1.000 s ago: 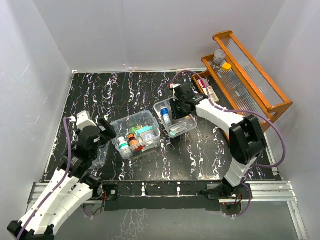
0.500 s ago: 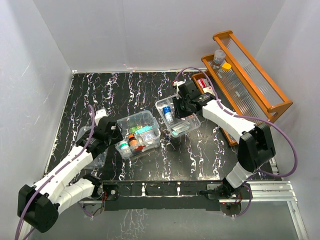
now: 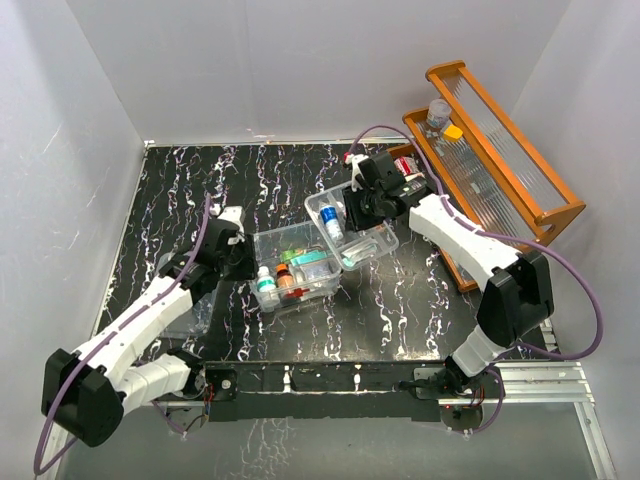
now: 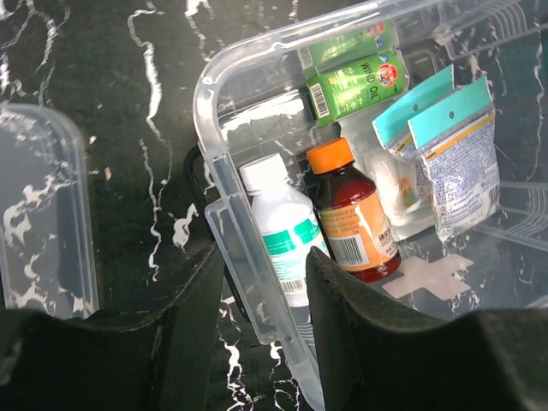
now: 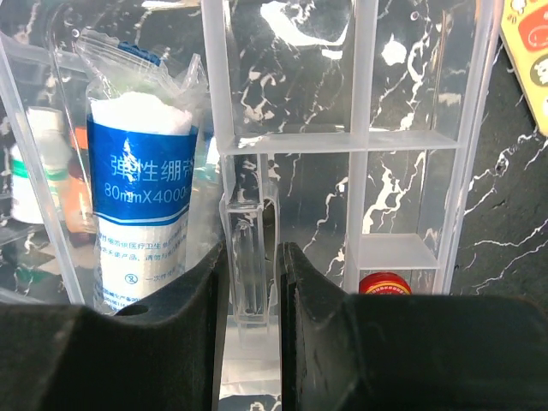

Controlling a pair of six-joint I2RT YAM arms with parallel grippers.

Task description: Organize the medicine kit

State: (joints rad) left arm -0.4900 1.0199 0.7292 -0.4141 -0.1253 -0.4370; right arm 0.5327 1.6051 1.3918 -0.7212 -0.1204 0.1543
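The medicine kit (image 3: 318, 284) is a clear open box in the middle of the table. It holds a white bottle (image 4: 287, 231), a brown bottle with an orange cap (image 4: 351, 218), a green carton (image 4: 355, 81) and teal sachets (image 4: 445, 154). My left gripper (image 3: 243, 262) straddles the kit's left wall (image 4: 205, 86), one finger inside and one outside (image 4: 261, 257), closed on it. My right gripper (image 3: 365, 208) is shut on a partition of a clear divider tray (image 3: 372, 246) and holds it tilted by the kit's right end. The tray (image 5: 368, 141) carries a blue-labelled bandage roll (image 5: 141, 197) and a red tin (image 5: 385, 283).
The kit's clear lid (image 4: 43, 223) lies flat on the table left of the box, partly under my left arm (image 3: 195, 308). An orange-brown wooden tiered rack (image 3: 500, 150) stands at the right edge with a bottle (image 3: 437, 112) and small packages on it.
My left arm reached forward to the kit's left wall, and the kit slid to the right. My right gripper lifted the divider tray a little.
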